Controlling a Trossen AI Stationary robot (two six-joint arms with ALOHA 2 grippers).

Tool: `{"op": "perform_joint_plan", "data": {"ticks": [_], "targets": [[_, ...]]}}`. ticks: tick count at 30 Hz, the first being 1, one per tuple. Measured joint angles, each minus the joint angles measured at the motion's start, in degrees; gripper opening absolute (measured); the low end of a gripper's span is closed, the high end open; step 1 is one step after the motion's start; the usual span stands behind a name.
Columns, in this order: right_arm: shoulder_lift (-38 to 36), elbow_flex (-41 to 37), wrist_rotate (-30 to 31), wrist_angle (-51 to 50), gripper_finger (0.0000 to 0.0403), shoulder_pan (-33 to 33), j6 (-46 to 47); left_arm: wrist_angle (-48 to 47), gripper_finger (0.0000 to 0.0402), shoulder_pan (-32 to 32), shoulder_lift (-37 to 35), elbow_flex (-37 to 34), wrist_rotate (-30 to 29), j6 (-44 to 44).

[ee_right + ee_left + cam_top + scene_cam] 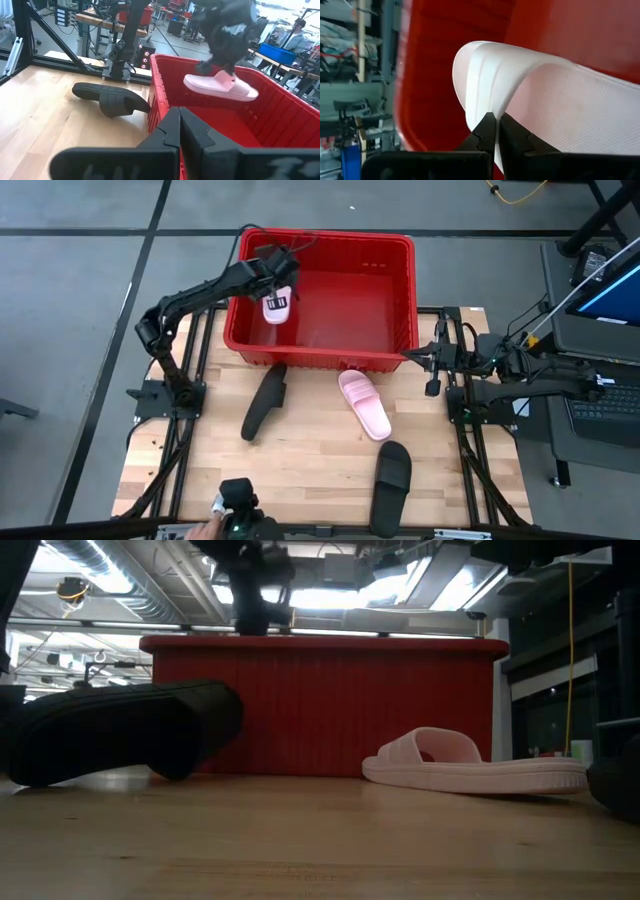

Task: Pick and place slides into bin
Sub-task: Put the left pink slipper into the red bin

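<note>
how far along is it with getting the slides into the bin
Done: nothing visibly lies in the bin yet. In hand: the left tool holds a pink slide over the bin. Left: a second pink slide and two black slides on the table. The right tool waits shut at the table's right edge.

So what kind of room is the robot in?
Probably a robotics lab or workshop. Past the red bin there are more workbenches and a blue crate, bare ducts run along the ceiling, and a laptop sits beside the wooden table.
</note>
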Motion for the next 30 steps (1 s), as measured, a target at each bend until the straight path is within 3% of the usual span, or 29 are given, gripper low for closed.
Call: {"op": "perform_joint_plan", "data": {"ticks": [8,25,30], "targets": [[0.00,0.00,1.36,-0.43,0.0006,0.02,-0.15,5.51,0.0003,0.58,0.00,-5.99,1.01,-0.39],[0.00,0.00,1.36,-0.95,0.0006,0.02,-0.20,5.29,0.0003,1.29,0.00,-6.38,2.68,-1.39],[0.02,0.00,1.36,-1.68,0.0006,0.02,-0.20,6.48,0.0003,2.37,-0.11,-9.68,4.19,-0.44]]}}
